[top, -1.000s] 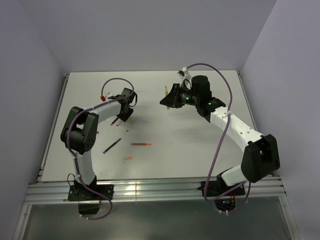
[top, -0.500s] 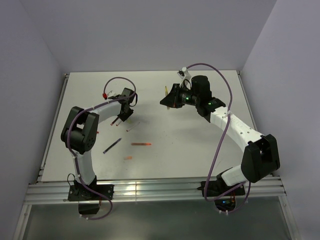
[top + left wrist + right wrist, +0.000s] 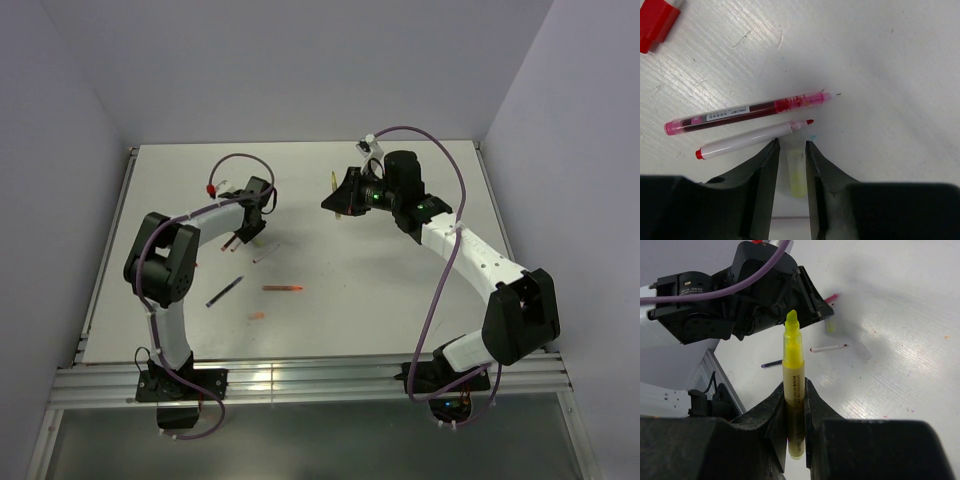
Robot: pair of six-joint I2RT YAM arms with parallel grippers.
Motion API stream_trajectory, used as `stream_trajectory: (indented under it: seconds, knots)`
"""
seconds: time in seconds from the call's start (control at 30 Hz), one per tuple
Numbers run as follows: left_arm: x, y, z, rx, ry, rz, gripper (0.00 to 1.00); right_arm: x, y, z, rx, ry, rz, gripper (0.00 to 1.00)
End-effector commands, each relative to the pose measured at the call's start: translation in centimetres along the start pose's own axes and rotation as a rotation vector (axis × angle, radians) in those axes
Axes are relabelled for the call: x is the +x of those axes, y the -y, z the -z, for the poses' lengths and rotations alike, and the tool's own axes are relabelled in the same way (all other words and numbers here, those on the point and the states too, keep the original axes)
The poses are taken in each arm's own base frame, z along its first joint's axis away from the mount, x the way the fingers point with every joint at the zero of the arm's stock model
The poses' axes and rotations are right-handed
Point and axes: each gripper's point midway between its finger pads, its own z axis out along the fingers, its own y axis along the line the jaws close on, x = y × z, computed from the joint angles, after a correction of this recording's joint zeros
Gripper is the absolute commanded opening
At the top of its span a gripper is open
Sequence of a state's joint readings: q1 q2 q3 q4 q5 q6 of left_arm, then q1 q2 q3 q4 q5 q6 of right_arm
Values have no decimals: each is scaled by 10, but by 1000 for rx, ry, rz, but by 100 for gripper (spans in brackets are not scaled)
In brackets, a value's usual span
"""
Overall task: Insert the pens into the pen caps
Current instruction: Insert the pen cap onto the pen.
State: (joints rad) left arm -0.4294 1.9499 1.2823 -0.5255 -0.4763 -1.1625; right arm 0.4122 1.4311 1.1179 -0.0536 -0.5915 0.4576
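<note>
Yellow pen (image 3: pixel 792 375) clamped upright in right fingers (image 3: pixel 771 417) — left fingers (image 3: pixel 762 177) part-open, straddling pale yellow cap (image 3: pixel 796 175) on table (image 3: pixel 890 75).

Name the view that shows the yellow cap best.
Left wrist: the yellow cap lies close and sharp between the left gripper's fingers. Right wrist shows only a small blur; in top external the gripper hides it.

table (image 3: pixel 370 290): white (faintly scuffed); walls (image 3: pixel 300 70): plain grey; rail (image 3: pixel 320 380): metal, near edge
</note>
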Motion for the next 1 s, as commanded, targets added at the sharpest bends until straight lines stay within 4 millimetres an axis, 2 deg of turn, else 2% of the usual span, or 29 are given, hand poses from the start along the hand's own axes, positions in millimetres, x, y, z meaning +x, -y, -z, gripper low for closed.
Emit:
stream_trajectory:
  seconds: [0.0, 0.23, 0.53, 0.97]
  knots:
    - [51, -62, -19, -210, -150, -144, 36, -14, -7, 4, -19, 35, 34, 0]
    - [57, -50, -17, -194, -156, -146, 36, -15, -8, 6, -19, 39, 36, 0]
    - [68, -53, -15, -190, -182, -147, 36, -16, -8, 7, -17, 42, 38, 0]
    - [74, -44, -8, -166, -187, -153, 38, -16, -7, 8, -13, 44, 39, 0]
